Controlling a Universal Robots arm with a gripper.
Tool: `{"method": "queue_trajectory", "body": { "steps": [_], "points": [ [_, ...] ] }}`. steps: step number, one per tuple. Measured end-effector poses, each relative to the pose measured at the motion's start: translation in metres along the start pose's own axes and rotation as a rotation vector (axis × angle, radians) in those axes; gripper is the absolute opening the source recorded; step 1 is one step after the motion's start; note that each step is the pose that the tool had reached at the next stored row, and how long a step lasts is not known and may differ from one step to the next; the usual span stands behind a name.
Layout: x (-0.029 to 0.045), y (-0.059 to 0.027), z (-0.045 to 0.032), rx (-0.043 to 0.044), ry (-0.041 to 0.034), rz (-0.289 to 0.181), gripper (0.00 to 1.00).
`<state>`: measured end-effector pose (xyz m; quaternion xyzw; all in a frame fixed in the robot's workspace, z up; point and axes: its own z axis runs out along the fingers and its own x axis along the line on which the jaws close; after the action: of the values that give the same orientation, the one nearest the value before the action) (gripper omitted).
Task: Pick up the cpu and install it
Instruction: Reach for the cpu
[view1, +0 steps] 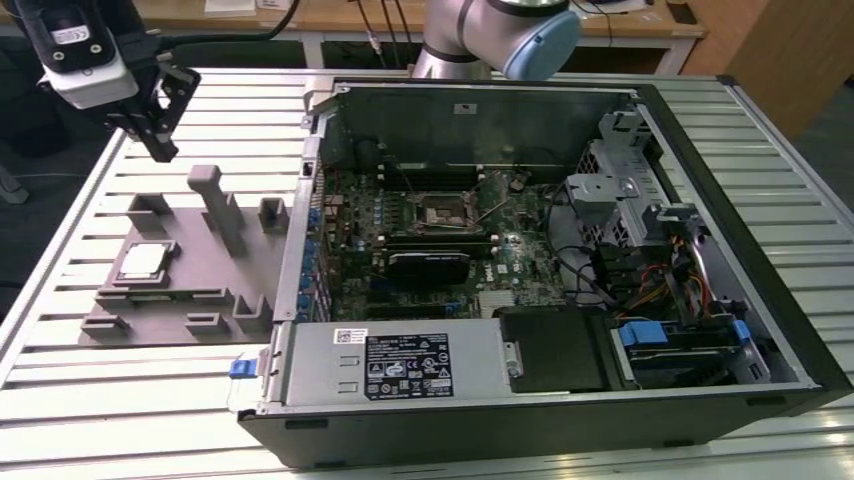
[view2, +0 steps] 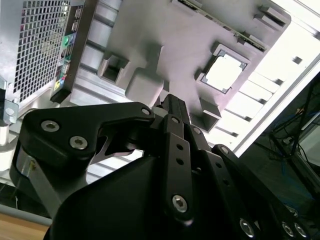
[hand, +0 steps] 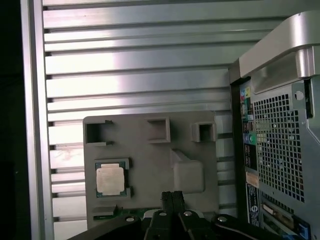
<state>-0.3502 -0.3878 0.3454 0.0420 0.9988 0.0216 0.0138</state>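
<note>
The cpu (view1: 143, 262) (view2: 223, 73) (hand: 110, 179), a small silver-grey square chip, lies flat in a recess of the grey moulded fixture tray (view1: 187, 290) (hand: 150, 165) at the exterior view's left. My gripper (view1: 160, 148) (view2: 170, 102) (hand: 172, 196) hangs well above the tray's far side, apart from the chip, its black fingers shut together with nothing between them. Inside the open computer case, the motherboard's black socket frame (view1: 437, 212) sits near the middle of the board.
The open computer case (view1: 747, 200) takes up the exterior view's right, with its power supply (view1: 387, 362) at the front and cables and drive cages on the right. The tray's upright posts (view1: 214, 205) stand between the chip and the case. All rests on a slatted aluminium table (view1: 80, 400).
</note>
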Motion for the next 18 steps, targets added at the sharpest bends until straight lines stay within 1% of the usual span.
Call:
{"method": "queue_trajectory", "body": {
  "steps": [8,18],
  "points": [
    [0.0145,-0.0019,0.0079,0.0000,0.0000,0.000,0.11],
    [0.0261,-0.0054,0.0180,0.0000,0.0000,0.000,0.11]
  ]
}}
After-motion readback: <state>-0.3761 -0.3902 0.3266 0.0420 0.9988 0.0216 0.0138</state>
